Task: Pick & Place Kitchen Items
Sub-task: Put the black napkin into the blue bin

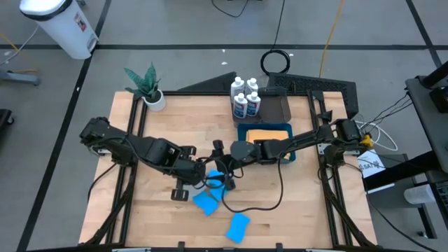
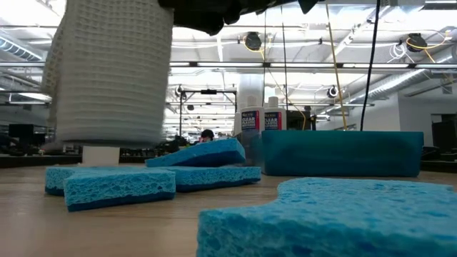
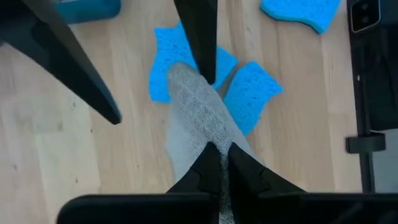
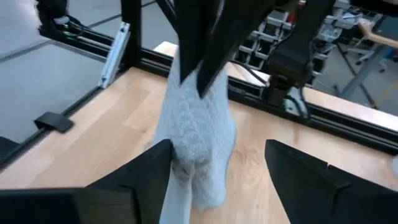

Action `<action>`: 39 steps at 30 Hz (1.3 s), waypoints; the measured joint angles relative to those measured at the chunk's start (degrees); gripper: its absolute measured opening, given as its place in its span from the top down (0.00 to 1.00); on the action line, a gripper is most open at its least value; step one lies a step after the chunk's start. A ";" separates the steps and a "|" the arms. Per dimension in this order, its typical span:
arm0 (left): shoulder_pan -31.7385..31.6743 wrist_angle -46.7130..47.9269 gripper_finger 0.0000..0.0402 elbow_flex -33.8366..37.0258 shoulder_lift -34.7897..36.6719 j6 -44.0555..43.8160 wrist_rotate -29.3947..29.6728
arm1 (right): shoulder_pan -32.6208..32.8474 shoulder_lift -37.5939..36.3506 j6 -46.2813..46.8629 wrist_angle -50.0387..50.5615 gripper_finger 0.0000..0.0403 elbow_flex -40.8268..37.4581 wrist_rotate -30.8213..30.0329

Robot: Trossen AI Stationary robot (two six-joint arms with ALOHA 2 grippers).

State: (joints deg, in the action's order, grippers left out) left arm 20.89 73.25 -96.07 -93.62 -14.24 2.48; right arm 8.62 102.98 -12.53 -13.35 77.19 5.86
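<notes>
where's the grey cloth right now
The grey cloth hangs mid-table from the shut left gripper, above the blue sponges, with the right gripper open beside it.

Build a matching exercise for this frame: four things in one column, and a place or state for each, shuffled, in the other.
Things:
1. grey cloth
2. white bottles
3. orange cloth
4. right claw

Places or states:
A. inside the blue bin
B. open beside the hanging cloth
C. pinched in the shut left claw, above the sponges
D. standing at the table's far edge

Pairs: 1-C, 2-D, 3-A, 4-B
</notes>
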 joint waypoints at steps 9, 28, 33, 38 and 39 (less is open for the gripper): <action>0.49 -3.04 0.97 0.04 0.00 3.72 -0.32 | 1.22 0.00 -0.14 0.53 0.46 0.00 2.01; 1.00 -2.98 0.91 0.07 0.00 4.11 -0.38 | 1.14 -0.02 -3.80 1.94 0.98 0.00 3.57; 1.38 -3.62 0.89 0.07 -0.02 4.68 -0.38 | 1.14 -0.24 -5.93 3.45 0.99 0.00 3.70; 1.50 -5.27 0.86 0.07 0.43 4.40 -0.82 | 1.14 -0.39 -4.91 5.04 1.00 0.00 3.48; 1.52 -5.29 0.85 0.07 0.64 4.06 -1.03 | 1.14 -0.39 -4.84 5.44 1.00 -0.01 3.30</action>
State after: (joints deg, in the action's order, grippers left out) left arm 22.41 67.97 -96.01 -92.99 -10.18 1.45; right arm 9.76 102.59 -17.37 -7.91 77.18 9.16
